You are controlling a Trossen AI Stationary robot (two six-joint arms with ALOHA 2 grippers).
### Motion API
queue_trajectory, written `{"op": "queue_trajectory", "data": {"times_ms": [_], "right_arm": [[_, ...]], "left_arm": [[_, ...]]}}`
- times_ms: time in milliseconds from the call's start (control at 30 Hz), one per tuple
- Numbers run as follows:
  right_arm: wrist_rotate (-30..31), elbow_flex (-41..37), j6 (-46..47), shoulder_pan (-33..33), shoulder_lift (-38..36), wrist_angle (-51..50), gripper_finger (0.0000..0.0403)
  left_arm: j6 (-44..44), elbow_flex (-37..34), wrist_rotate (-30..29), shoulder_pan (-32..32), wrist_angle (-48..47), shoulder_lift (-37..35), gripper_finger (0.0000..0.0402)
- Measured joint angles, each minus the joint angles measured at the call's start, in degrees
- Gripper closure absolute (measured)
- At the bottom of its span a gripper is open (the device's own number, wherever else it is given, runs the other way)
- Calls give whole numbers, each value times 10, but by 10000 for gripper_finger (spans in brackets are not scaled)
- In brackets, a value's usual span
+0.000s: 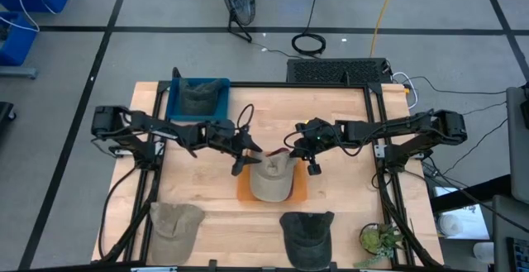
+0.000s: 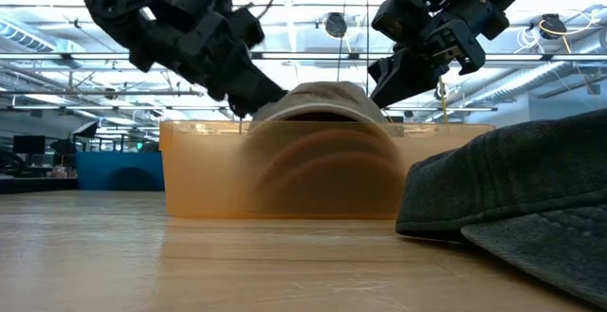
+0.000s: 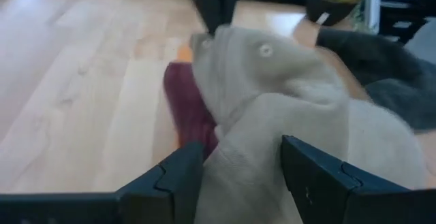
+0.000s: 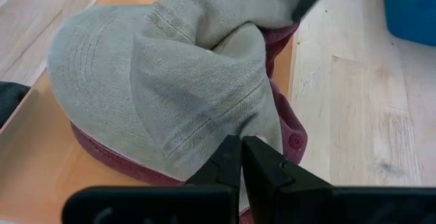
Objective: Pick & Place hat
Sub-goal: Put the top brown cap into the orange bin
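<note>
working over the orange bin [image 1: 301, 196] at the middle of the table [image 1: 198, 189], with both arms meeting above it from either side. lying in that bin: the beige hat [image 1: 271, 178], sitting on top of a dark red hat [image 4: 286, 125] whose edge is peeking out underneath, crown bulging above the bin's rim in the low view. reaching around a bunched fold of the beige hat's fabric with the left gripper [image 3: 240, 176], fingers still about half open and not yet closed on it. pinching the same hat at its near edge with the right gripper [image 4: 241, 157], fingers clenched together with a thin layer of fabric seemingly caught between them, though how much is hard to tell. waiting elsewhere: an olive hat [image 1: 176, 222] and a dark grey hat [image 1: 307, 232] along the front edge, a small plant [image 1: 378, 239] at the front right corner, and a blue bin [image 1: 198, 97] at the back left already holding another hat. risking, from here, a thin pinch slipping off on the right and leaving the hat dangling lopsided from the left grip alone once that closes; risking also catching the red hat together with the beige one, or tugging the fabric in opposite directions and shifting the light bin.
</note>
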Motion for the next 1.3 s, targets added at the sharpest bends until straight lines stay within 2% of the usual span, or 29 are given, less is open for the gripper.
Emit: {"op": "queue_trajectory", "data": {"times_ms": [167,367,567,700,900,933,1100,1300], "right_arm": [[0,-5,0,0,0,11,399],[0,-37,0,0,0,61,399],[0,-42,0,-1,0,69,399],[0,-42,-6,-1,0,66,399],[0,-42,-15,-1,0,51,402],[0,-42,-15,-1,0,49,402],[1,-42,-16,-1,-9,24,402],[17,-42,-18,-1,-45,6,402]], "left_arm": [[-3,23,22,5,0,18,204],[4,26,19,5,-28,20,204],[25,26,19,5,-43,20,210],[48,26,19,4,-47,20,255],[64,26,20,10,-56,16,376],[64,26,20,12,-61,12,386],[57,25,19,16,-86,-3,376],[41,25,39,16,-108,-10,392]]}}
